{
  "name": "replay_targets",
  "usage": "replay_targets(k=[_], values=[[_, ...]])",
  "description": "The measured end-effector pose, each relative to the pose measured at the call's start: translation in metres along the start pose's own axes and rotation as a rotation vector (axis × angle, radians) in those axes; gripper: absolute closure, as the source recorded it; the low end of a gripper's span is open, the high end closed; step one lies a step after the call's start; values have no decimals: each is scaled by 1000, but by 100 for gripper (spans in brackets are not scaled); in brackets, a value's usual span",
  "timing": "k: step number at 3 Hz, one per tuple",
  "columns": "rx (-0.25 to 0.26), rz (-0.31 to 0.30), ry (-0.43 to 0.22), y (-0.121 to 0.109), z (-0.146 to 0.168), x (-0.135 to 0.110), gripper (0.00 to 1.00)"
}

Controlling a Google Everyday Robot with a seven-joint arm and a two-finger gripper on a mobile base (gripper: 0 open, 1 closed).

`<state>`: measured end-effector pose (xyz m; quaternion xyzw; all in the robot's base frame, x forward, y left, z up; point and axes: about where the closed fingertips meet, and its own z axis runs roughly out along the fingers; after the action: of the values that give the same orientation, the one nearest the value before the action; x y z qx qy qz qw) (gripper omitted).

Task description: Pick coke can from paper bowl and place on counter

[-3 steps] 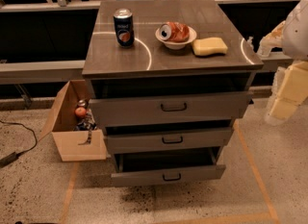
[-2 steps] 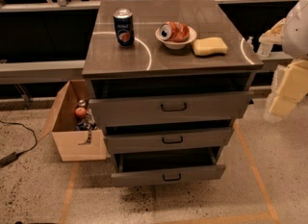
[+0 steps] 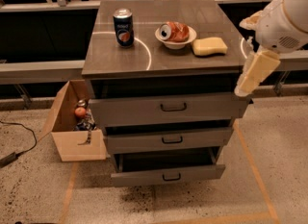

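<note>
I've got the small red-orange coke can (image 3: 174,31) lying on its side in the shallow white paper bowl (image 3: 176,44), near the middle of the grey brushed-metal tabletop (image 3: 159,59), between a tall dark blue can (image 3: 123,27) and a yellow sponge block (image 3: 210,46). My cream gripper (image 3: 254,73) hangs off the tabletop's right edge, well apart from the bowl; its jaws stand open

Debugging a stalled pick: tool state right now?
The tool: open. It hangs off the right edge of the counter, away from the can lying in the bowl.
</note>
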<state>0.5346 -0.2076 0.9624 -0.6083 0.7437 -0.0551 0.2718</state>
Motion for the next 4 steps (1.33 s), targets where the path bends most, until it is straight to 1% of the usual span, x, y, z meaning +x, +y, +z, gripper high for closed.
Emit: replay_targets(k=[1, 2, 3, 4], values=[[99, -14, -85, -43, 40, -8, 0], [203, -27, -190, -86, 71, -16, 0], [234, -27, -279, -126, 103, -20, 0], [257, -22, -298, -141, 100, -21, 0]])
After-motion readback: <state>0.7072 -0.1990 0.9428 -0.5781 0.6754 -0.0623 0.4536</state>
